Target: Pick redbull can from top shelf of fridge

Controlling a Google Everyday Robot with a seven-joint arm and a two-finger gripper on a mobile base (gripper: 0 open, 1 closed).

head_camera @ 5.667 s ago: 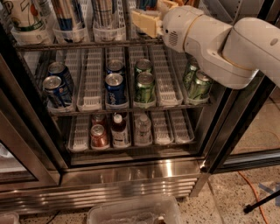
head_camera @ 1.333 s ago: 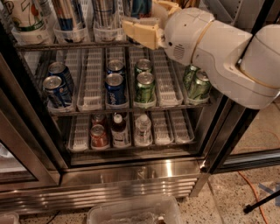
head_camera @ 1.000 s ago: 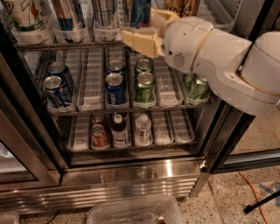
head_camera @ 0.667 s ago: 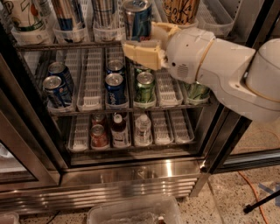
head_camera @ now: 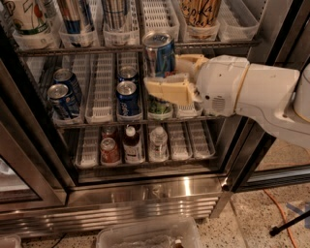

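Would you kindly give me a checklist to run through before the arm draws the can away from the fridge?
1. Grip: pincer closed on the can's lower half. Ok.
2. Can out of its lane: it sits in front of the top shelf rail. Ok.
3. Can upright: only a slight lean. Ok.
4. Neighbouring tall cans on that shelf standing. Ok.
5. Room between arm and door frame: cannot tell.
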